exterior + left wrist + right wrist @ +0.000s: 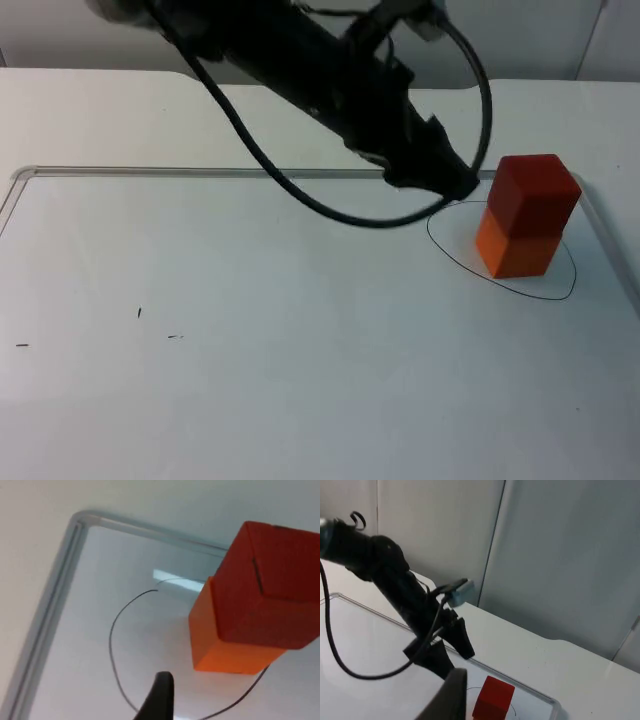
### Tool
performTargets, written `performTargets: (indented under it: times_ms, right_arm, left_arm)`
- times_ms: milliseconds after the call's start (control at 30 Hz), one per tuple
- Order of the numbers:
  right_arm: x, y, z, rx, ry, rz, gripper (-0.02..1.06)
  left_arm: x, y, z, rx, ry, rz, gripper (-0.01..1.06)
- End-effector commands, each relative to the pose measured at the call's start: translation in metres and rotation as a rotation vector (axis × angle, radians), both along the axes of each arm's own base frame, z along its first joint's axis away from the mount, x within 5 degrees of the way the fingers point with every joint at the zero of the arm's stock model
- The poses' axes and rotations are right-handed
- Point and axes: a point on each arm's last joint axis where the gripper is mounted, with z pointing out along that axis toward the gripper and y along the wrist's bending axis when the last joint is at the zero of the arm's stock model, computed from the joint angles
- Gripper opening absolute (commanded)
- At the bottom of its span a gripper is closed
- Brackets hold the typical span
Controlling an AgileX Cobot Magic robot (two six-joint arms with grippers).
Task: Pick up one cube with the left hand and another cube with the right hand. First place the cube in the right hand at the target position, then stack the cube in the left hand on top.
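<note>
Desk (250,400) first, since it's the biggest thing you're looking at: white top, raised clear rim (200,172) along the back, grey partition wall (560,555) behind it. Next down, your left arm (320,75) reaches in diagonally across the desk, and its left end effector (445,180) sits just beside the stack, not touching it. From the right wrist view you can see the fingers (462,640) spread apart with nothing between them. Right end effector (451,695) hangs well back from the stack; can't tell if it's open or closed. Then the cubes: the red cube (535,195) sits on top of the orange cube (515,250), slightly offset, both inside the thin drawn circle (440,250) near the desk's right edge.
</note>
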Motion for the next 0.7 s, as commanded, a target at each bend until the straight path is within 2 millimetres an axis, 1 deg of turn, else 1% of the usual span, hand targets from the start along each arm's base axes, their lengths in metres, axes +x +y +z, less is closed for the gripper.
performTargets:
  times_ms: [0,33,67,167,200,233,267,300,333,433,467,500,567,600,633,667]
  right_arm:
    - [0.001,0.0,0.0,-0.002,-0.009,-0.001,1.04]
    - [0.001,0.0,0.0,-0.002,-0.009,-0.001,1.04]
    - [0.001,0.0,0.0,-0.002,-0.009,-0.001,1.04]
    - [0.001,0.0,0.0,-0.002,-0.009,-0.001,1.04]
    - [0.001,0.0,0.0,-0.002,-0.009,-0.001,1.04]
    - [0.001,0.0,0.0,-0.002,-0.009,-0.001,1.04]
    - [0.001,0.0,0.0,-0.002,-0.009,-0.001,1.04]
    - [0.001,0.0,0.0,-0.002,-0.012,-0.001,1.04]
    - [0.001,0.0,0.0,-0.001,-0.014,-0.001,1.04]
    - [0.001,0.0,0.001,0.001,-0.024,-0.002,1.04]
    - [0.001,0.0,0.001,0.001,-0.024,-0.002,1.04]
    - [0.001,0.0,0.001,0.003,-0.028,-0.002,1.04]
    - [0.001,0.0,0.002,0.004,-0.03,-0.001,1.04]
    - [0.001,0.0,0.002,0.005,-0.032,-0.001,1.04]
    - [0.001,0.0,0.002,0.005,-0.032,-0.001,1.04]
    - [0.001,0.0,0.002,0.006,-0.034,-0.001,1.04]
  left_arm:
    - [-0.001,0.011,0.025,0.005,0.02,0.006,0.81]
    - [0.0,0.018,0.036,0.016,0.02,0.017,0.81]
    - [0.0,0.018,0.036,0.016,0.02,0.017,0.81]
    - [-0.004,0.033,0.077,0.001,0.026,0.05,0.81]
    - [-0.008,0.035,0.093,-0.009,0.01,0.053,0.81]
    - [-0.014,0.039,0.117,-0.015,-0.016,0.077,0.81]
    - [-0.014,0.039,0.117,-0.015,-0.016,0.077,0.81]
    - [-0.016,0.04,0.126,-0.017,-0.021,0.086,0.81]
    - [-0.021,0.042,0.14,-0.029,-0.033,0.095,0.81]
    - [-0.041,0.05,0.191,-0.079,-0.058,0.147,0.81]
    - [-0.041,0.05,0.191,-0.079,-0.058,0.147,0.81]
    - [-0.051,0.055,0.212,-0.099,-0.063,0.175,0.81]
    - [-0.068,0.064,0.241,-0.107,-0.064,0.226,0.81]
    - [-0.075,0.069,0.252,-0.093,-0.077,0.248,0.81]
    - [-0.075,0.069,0.252,-0.093,-0.077,0.248,0.81]
    - [-0.084,0.075,0.265,-0.082,-0.092,0.275,0.81]
